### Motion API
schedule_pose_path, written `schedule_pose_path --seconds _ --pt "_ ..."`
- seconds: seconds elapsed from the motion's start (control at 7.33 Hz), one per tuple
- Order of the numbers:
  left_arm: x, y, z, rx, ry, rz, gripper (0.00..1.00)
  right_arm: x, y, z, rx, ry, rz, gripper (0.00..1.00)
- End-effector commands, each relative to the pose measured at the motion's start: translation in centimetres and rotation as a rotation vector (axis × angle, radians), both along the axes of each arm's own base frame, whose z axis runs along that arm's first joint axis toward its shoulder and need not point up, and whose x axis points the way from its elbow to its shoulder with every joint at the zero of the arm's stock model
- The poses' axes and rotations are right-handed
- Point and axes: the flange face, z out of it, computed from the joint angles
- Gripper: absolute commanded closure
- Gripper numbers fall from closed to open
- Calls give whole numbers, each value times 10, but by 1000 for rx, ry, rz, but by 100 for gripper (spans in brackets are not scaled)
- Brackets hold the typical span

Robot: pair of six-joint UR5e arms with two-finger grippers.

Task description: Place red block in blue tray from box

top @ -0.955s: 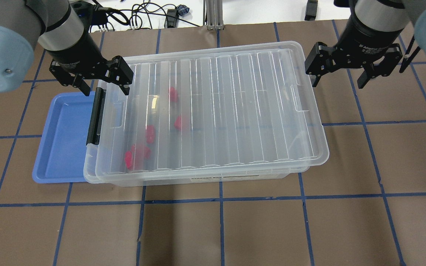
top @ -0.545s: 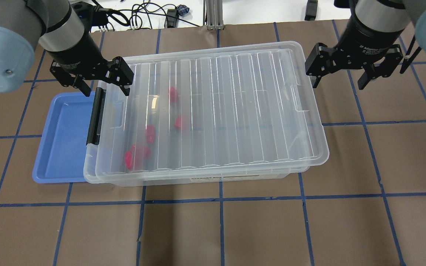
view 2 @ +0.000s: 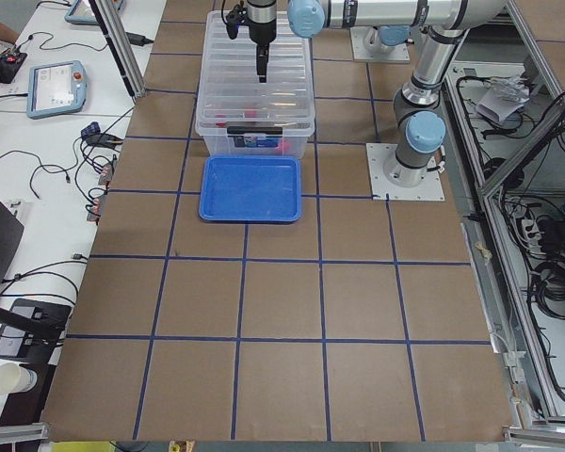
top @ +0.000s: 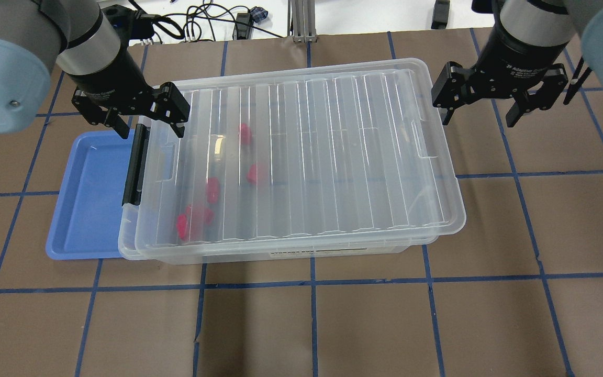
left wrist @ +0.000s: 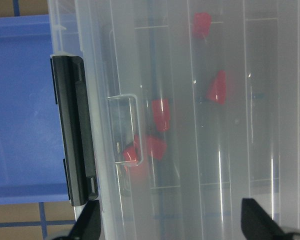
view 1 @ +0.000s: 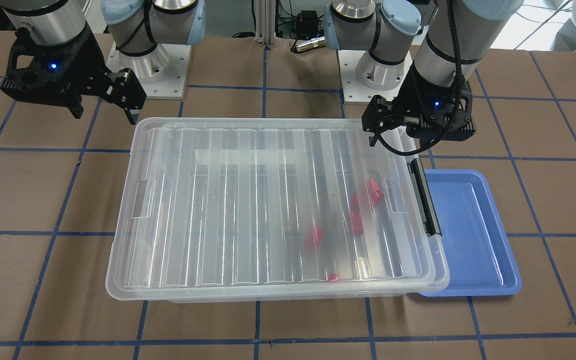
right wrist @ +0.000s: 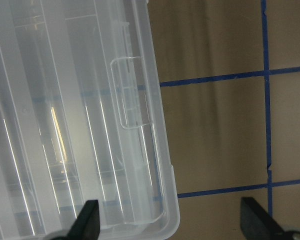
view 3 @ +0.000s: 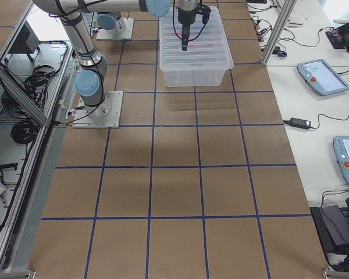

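Several red blocks (left wrist: 161,114) show inside box (left wrist: 270,125) from left wrist, not right wrist; left tool (top: 150,131), right tool (top: 479,121) apart.

red blocks (top: 212,189): blurred through lid (top: 333,157) | blue tray (top: 89,199): edge hidden by box (top: 228,256)

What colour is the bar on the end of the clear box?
Black. The latch bar shows best in the left wrist view.

**Robotics laboratory.** Two industrial arms (view 1: 148,20) stand on metal plates (view 3: 107,113) fixed to a brown-covered desk (top: 490,324), which is marked with a blue tape grid (top: 385,281). Control tablets (view 3: 321,77), loose cables (top: 204,23) and aluminium framing (view 3: 277,29) line the side benches.
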Motion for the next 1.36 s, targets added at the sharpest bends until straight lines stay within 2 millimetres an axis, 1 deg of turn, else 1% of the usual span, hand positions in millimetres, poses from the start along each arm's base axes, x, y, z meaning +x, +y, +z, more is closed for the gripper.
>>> schedule_pose_path --seconds 0.0,0.14,0.27,0.41,0.68,0.95,1.23 --pt "0 0 0 1 -1 0 0 -4 -31 -46 85 -4 0 0" --pt "0 0 0 1 0 0 0 -5 -46 -66 117 -6 -5 0" --pt "0 0 0 1 1 2 0 -7 -51 -77 130 -9 -5 0" --pt "0 0 0 1 1 2 0 -8 -58 -86 133 -6 -8 0" --pt "0 0 -1 2 1 0 0 -9 -65 -95 129 -6 -9 0" --pt "0 0 -2 4 2 0 0 -11 -77 -109 120 -3 -9 0" --pt "0 0 -2 4 2 -2 0 -16 -89 -130 141 -7 -15 0"
